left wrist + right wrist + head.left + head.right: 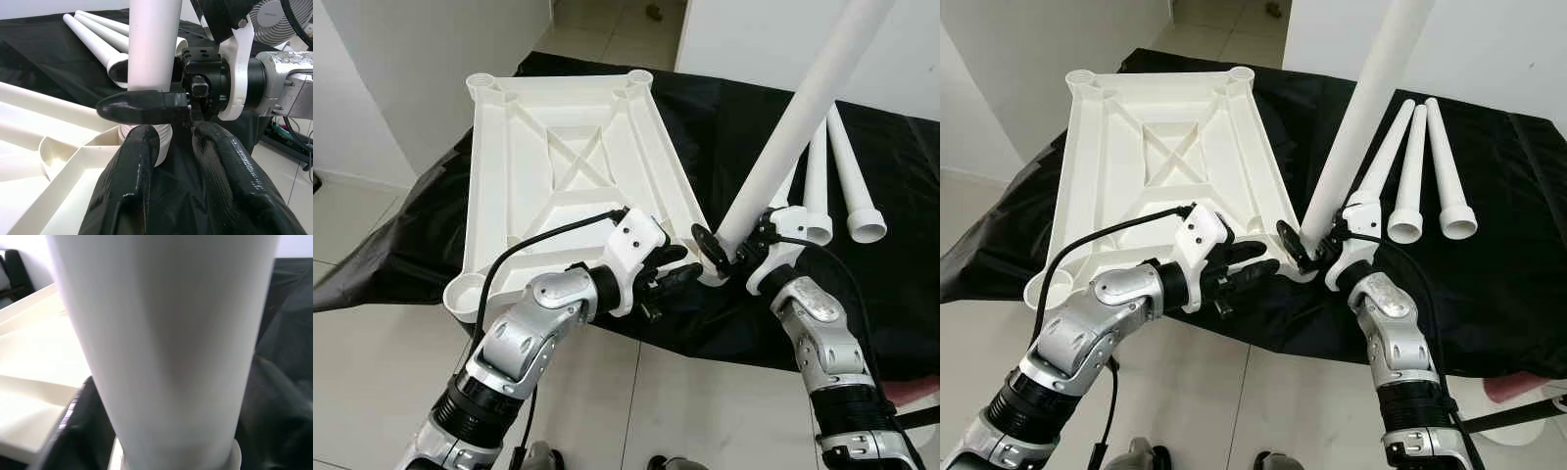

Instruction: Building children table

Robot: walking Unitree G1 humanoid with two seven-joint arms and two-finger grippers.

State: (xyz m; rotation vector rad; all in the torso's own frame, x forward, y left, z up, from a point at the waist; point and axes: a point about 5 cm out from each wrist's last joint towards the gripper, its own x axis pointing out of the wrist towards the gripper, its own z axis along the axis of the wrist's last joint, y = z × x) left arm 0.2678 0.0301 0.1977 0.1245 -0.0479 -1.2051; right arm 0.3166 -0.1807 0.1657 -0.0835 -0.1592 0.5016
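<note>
The white table top (651, 147) lies upside down on a black cloth (724, 117). My right gripper (734, 247) is shut on a long white table leg (813, 88) that leans up to the right. The leg's lower end (146, 134) sits at the top's near right corner socket. One right finger (142, 105) crosses the leg in the left wrist view. My left gripper (677, 272) hovers open just left of that corner, fingers (132, 166) slightly apart and empty. The leg (171, 342) stands close up in the right wrist view.
Three spare white legs (1410, 176) lie side by side on the cloth to the right. The cloth's near edge hangs over a tiled floor (372, 372). A fan (279, 19) stands beyond the right arm. White walls and a doorway lie behind.
</note>
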